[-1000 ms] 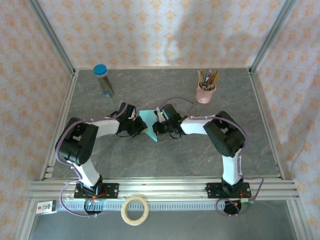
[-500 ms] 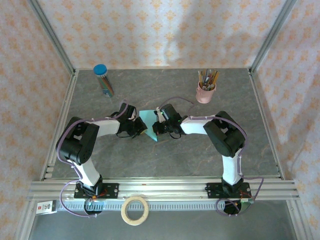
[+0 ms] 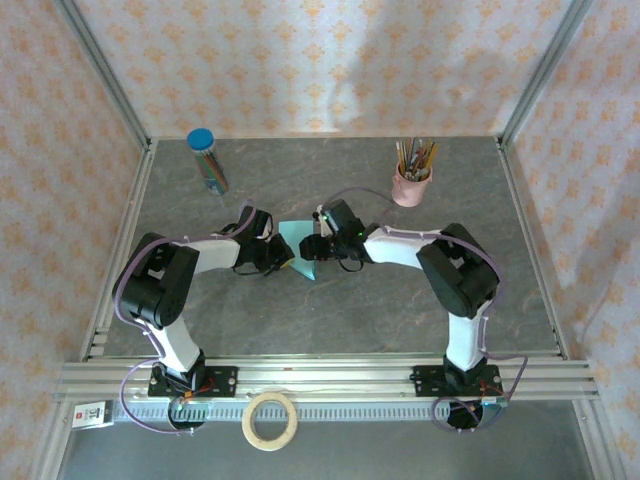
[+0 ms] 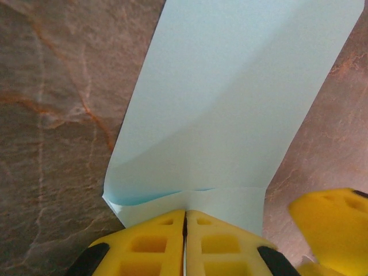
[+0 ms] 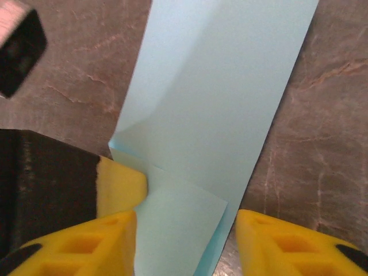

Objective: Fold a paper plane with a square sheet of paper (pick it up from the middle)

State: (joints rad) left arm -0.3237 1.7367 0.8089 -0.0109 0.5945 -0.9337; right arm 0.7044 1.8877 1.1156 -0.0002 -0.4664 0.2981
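Observation:
The square sheet of paper (image 3: 299, 251), light turquoise and folded over on itself, lies mid-table between my two grippers. In the left wrist view the sheet of paper (image 4: 230, 98) stretches away from my left gripper (image 4: 185, 221), whose yellow fingers are shut on its near folded edge. In the top view my left gripper (image 3: 285, 261) is at the paper's left side and my right gripper (image 3: 319, 248) at its right. My right gripper (image 5: 187, 244) stands open with the paper (image 5: 218, 98) and a folded corner flap between its fingers, which do not touch it. The left gripper's fingertip (image 5: 122, 183) presses the paper beside them.
A pink cup of pencils (image 3: 411, 184) stands at the back right, and a blue-lidded tube of coloured pencils (image 3: 207, 160) at the back left. A roll of tape (image 3: 271, 420) lies in front of the rail. Patterned walls close in the table.
My right gripper has opened and let go of the paper, and its wrist has shifted slightly towards the back. The left gripper holds as before.

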